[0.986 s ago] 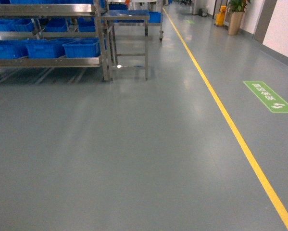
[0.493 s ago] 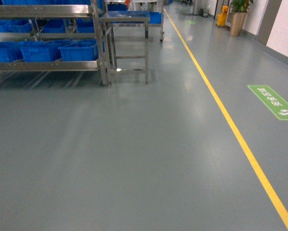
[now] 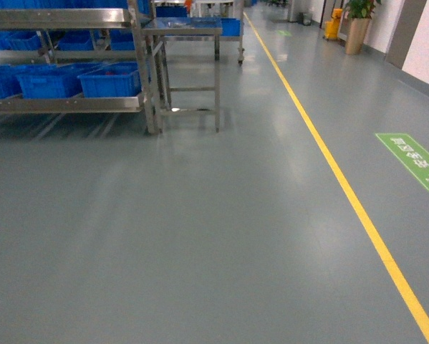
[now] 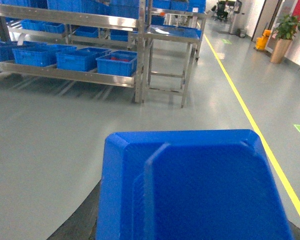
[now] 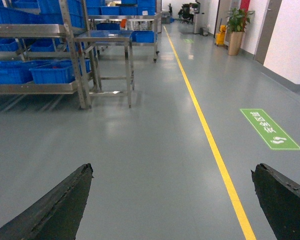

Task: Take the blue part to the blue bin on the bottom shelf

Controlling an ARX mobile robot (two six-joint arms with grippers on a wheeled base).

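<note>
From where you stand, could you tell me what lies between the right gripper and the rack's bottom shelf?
Only bare grey floor. The right wrist view shows the right gripper open and empty, with nothing on the floor up to the bottom shelf.

My left gripper is hidden behind the blue part (image 4: 190, 190), which the bottom edge of the left wrist view cuts off. My right gripper (image 5: 172, 200) shows only two dark finger tips, cropped at the lower corners. The rack (image 3: 64, 57) runs off the head view's left edge. Bin (image 3: 110, 80) contents too small to tell.
</note>
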